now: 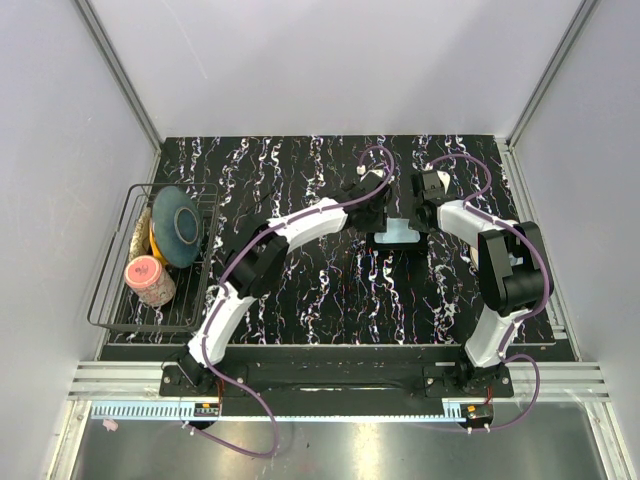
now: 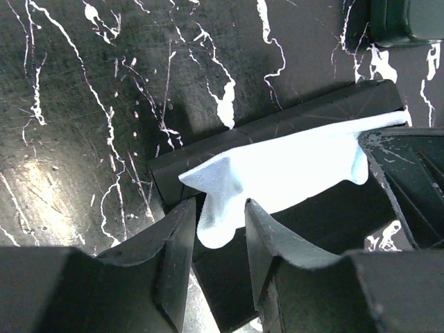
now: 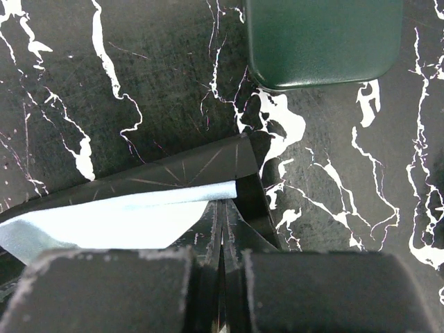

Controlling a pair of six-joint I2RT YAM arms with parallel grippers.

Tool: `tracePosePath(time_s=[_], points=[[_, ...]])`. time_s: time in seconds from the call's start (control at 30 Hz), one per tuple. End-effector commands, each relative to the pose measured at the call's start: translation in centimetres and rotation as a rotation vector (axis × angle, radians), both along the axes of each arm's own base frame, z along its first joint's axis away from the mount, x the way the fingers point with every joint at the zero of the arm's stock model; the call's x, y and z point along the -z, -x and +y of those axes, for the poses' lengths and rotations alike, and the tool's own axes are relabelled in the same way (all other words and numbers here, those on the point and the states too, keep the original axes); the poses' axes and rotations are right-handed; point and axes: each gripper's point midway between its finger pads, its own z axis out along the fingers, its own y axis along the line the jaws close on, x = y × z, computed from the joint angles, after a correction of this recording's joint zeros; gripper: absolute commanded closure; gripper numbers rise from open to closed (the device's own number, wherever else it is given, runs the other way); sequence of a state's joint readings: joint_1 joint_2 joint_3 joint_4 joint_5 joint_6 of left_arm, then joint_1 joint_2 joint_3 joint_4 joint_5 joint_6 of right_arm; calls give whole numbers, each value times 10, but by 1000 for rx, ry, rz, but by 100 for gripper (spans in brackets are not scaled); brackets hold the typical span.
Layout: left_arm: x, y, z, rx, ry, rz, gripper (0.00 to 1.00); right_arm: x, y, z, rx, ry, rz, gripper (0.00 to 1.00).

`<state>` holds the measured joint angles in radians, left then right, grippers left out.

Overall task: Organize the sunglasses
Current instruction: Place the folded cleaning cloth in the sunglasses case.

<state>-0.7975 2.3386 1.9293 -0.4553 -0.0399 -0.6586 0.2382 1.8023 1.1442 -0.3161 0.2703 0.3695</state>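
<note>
Blue cloth (image 2: pixel 277 173), black case (image 2: pixel 277 125) — left gripper (image 2: pixel 220 211) parted

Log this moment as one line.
left gripper: open, straddling blue cloth corner | right gripper: shut on blue cloth's right end | cloth: lying on case

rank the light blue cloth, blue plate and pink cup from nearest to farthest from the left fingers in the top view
1. light blue cloth, centre, right at the left fingers
2. blue plate, in the rack, far left
3. pink cup, rack's near end
</note>
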Motion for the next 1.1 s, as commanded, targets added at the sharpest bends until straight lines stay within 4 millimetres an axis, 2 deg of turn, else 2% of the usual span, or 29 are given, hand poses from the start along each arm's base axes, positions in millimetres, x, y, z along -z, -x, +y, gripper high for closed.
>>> tracePosePath(time_s=[0.0, 0.23, 0.5, 0.63, 0.77, 0.83, 1.07], points=[[-44, -10, 6, -32, -37, -138, 60, -1, -8, -3, 9, 5, -30, 100], [-47, -5, 9, -35, -39, -138, 57, 2, -5, -2, -3, 3, -7, 100], [-69, -1, -3, -3, 43, -186, 55, 4, -5, -3, 4, 7, 0, 100], [-73, 2, -12, 22, 105, -196, 58, 0, -8, -3, 8, 5, -22, 100], [-69, 6, -23, 49, 164, -186, 74, -5, -13, 0, -3, -10, -61, 100], [-64, 5, -27, 48, 172, -175, 78, -8, -16, 1, -4, -13, -76, 100], [-39, 0, -26, 17, 137, -149, 81, -8, -15, 3, -8, -25, -94, 100]])
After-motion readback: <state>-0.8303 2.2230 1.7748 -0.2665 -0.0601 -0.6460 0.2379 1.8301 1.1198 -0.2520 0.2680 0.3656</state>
